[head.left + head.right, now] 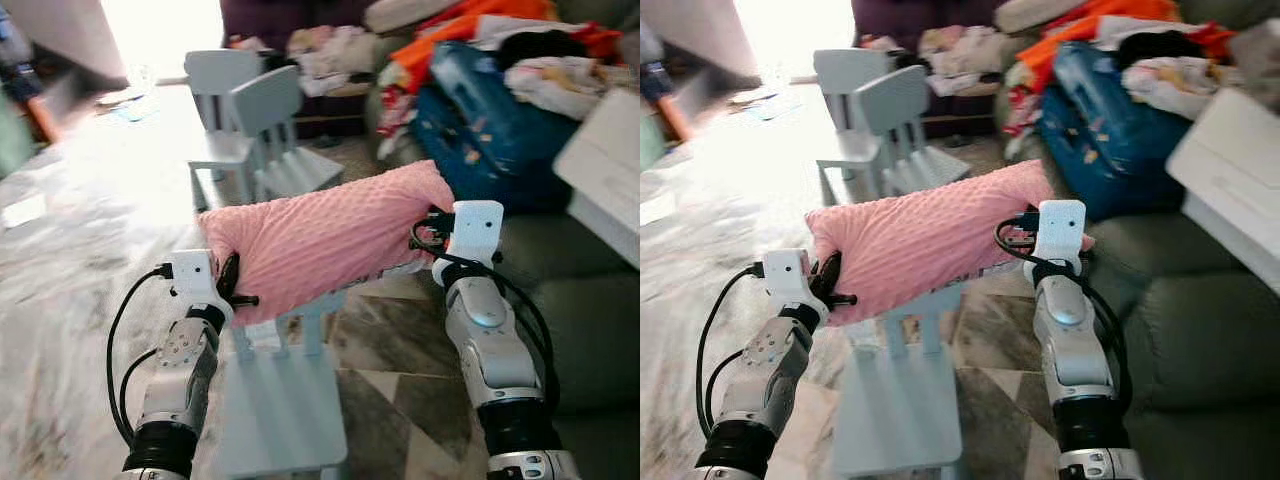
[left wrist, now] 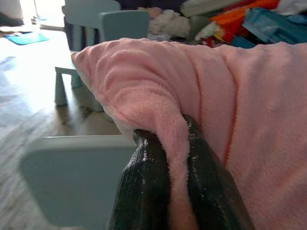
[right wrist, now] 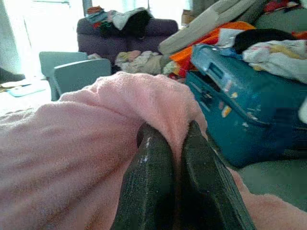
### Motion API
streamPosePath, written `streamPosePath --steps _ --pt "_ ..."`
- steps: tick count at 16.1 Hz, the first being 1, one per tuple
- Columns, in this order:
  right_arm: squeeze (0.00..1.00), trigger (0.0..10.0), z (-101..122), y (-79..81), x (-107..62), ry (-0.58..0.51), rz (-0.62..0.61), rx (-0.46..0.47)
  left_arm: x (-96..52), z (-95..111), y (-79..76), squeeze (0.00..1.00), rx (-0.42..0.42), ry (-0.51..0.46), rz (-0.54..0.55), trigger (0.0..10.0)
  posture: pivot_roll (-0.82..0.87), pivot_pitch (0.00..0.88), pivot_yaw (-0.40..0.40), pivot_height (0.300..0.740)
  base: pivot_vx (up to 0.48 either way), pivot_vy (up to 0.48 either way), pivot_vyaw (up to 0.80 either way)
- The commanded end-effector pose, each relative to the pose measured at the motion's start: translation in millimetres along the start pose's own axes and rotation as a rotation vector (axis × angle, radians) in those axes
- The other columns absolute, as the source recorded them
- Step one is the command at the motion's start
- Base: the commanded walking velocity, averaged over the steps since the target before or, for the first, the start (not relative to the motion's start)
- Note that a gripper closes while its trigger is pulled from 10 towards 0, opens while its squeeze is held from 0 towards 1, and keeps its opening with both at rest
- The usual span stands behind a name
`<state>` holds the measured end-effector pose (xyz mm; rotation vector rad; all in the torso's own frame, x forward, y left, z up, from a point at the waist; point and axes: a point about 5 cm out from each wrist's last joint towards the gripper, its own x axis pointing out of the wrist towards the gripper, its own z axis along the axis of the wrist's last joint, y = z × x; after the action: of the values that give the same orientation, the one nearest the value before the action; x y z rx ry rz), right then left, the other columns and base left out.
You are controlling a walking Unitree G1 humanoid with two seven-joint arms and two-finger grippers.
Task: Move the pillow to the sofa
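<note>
Now the pink pillow (image 1: 325, 237) sits dead centre of the head view, stretched between both arms and held up in the air above a pale blue child's chair (image 1: 283, 400) at the lower middle of the frame. On the left side, the left pincer (image 1: 233, 287) has its two black fingers (image 2: 144, 191) pressed together on a fold of the pillow's lower left corner; the wrist view shows the pink fleece squeezed right between them. Over on the right, the right pincer (image 1: 428, 232) is doing the same at the pillow's upper right end, its fingers (image 3: 148, 187) pinching a ridge of the fabric. The pillow tilts, higher at the right, lower at the left.

Behind it, in the upper middle, two more pale blue chairs (image 1: 255, 130) stand close together on the marbled floor (image 1: 70, 250), with bright light washing in at the upper left. The grey-green sofa (image 1: 580, 290) fills the right edge, near the pillow's right end but apart from it. Piled on it in the upper right: a blue suitcase (image 1: 490, 120), orange cloth (image 1: 450, 40) and a heap of mixed clothes (image 1: 560, 75). A white box (image 1: 605, 170) leans at the far right edge.
</note>
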<state>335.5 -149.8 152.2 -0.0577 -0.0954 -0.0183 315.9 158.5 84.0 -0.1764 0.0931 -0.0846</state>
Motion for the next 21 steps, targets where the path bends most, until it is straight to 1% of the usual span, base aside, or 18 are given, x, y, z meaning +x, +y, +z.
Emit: streamPosePath --steps 1,3,4,6,10,21 --pt "0.0 10.0 10.7 -0.2 1.0 -0.044 0.001 -0.001 1.5 5.2 2.5 0.0 -0.006 -0.006 0.018 10.0 -0.14 0.0 0.056 0.74 0.0 0.0 -0.79" --pt "0.0 10.0 12.0 1.7 0.9 -0.057 0.017 0.013 1.9 4.5 2.0 0.0 -0.017 0.002 0.024 10.0 -0.14 0.0 0.057 0.74 0.0 0.0 -0.71" --pt "0.0 10.0 12.6 3.6 -0.2 -0.063 0.031 -0.004 2.1 3.9 1.6 0.0 -0.025 0.008 0.021 10.0 -0.14 0.0 0.056 0.74 0.0 0.0 0.0" --pt "0.0 10.0 12.7 4.7 -0.8 -0.062 0.04 0.002 2.3 4.6 1.2 0.0 -0.021 0.007 0.018 10.0 -0.14 0.0 0.054 0.74 0.0 0.0 0.0" --pt "0.0 10.0 12.0 4.3 -1.7 -0.058 0.049 -0.002 1.7 4.2 -0.6 0.0 -0.039 0.01 0.015 10.0 -0.14 0.0 0.052 0.74 0.0 0.0 0.0" --pt "0.0 10.0 11.6 5.1 -2.5 -0.053 0.052 0.006 1.9 3.6 0.3 0.0 -0.036 0.019 0.017 10.0 -0.14 0.0 0.056 0.74 0.0 0.0 0.0"
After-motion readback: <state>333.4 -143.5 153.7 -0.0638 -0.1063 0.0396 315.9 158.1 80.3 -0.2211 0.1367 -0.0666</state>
